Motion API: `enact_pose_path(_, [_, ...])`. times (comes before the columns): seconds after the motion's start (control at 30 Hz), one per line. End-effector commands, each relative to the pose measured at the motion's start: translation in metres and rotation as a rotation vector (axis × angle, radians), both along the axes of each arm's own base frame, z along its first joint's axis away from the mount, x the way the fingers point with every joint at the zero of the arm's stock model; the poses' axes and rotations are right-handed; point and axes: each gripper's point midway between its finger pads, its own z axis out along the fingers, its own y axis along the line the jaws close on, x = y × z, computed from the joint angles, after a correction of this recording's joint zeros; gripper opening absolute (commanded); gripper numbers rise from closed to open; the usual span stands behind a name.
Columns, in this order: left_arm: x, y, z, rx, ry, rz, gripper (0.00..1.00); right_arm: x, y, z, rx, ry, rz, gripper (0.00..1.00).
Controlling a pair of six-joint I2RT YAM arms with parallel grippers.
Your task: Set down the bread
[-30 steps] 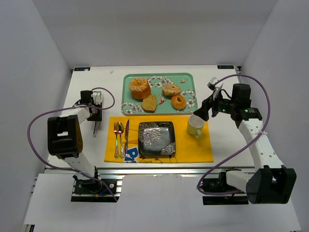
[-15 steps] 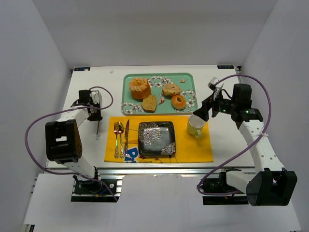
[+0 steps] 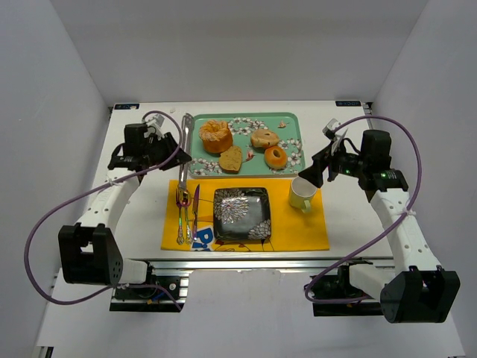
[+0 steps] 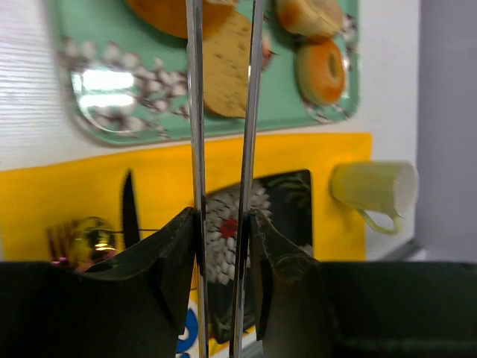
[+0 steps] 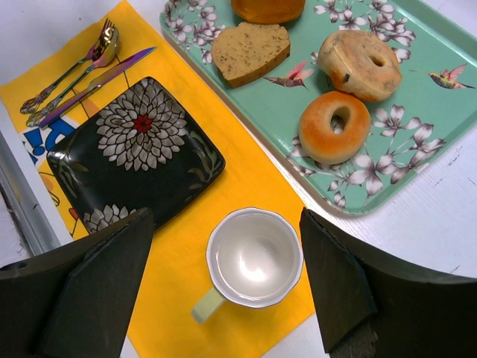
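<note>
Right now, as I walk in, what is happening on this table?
The left tool is shut on a pair of metal tongs and holds them by the left end of the green tray. All the bread lies on that tray, and the black plate on the yellow mat has none yet. The right tool hangs open above the pale cup, holding nothing.
</note>
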Motion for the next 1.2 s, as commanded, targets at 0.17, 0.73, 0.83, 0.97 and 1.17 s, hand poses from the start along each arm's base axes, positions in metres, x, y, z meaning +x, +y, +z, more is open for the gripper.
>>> enact_pose_path(0.17, [-0.006, -0.060, 0.061, -0.102, -0.057, -0.110, 0.46, -0.008, 0.001, 0.009, 0.025, -0.034, 0.012, 0.84])
enact_pose_path(0.73, [0.013, -0.153, 0.038, -0.164, 0.087, -0.222, 0.50, -0.016, -0.006, 0.005, 0.024, -0.037, -0.017, 0.84])
enact_pose_path(0.83, [0.018, -0.155, 0.035, -0.162, 0.113, -0.194, 0.52, -0.016, -0.007, 0.004, 0.025, -0.035, -0.019, 0.84])
enact_pose_path(0.97, [0.021, -0.161, 0.023, -0.186, 0.181, -0.172, 0.53, -0.017, -0.008, 0.002, 0.028, -0.032, -0.026, 0.84])
enact_pose_path(1.17, [0.022, -0.169, 0.003, -0.204, 0.289, -0.163, 0.52, -0.017, -0.009, 0.000, 0.031, -0.032, -0.027, 0.84])
